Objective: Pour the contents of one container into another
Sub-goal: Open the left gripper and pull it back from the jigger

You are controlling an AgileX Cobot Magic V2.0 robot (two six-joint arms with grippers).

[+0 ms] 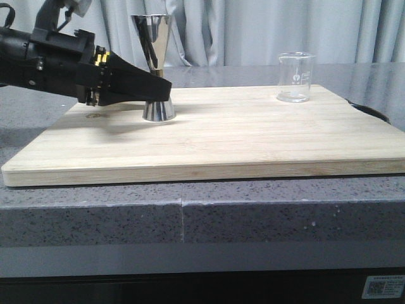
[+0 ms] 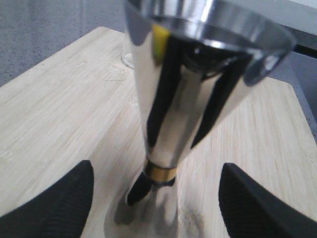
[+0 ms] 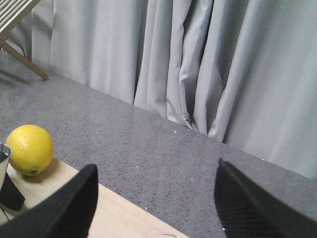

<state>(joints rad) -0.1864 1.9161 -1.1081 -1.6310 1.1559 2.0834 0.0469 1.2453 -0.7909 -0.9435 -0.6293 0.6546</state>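
We see the jigger [image 1: 155, 66] upright on the left of the wooden board [image 1: 253, 136], between the spread fingers of our left pincer [image 2: 153, 198], untouched. The beaker [image 1: 295, 76] stands well apart at the board's far right. Our right pincer [image 3: 156, 203] hangs released; a lemon [image 3: 29, 149] lies nearby.

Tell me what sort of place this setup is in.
Probably a staged bar or kitchen-style counter in a test room: a pale wooden cutting board lies on a speckled grey stone counter, holding a shiny steel hourglass jigger and a small clear glass beaker, with grey curtains behind.
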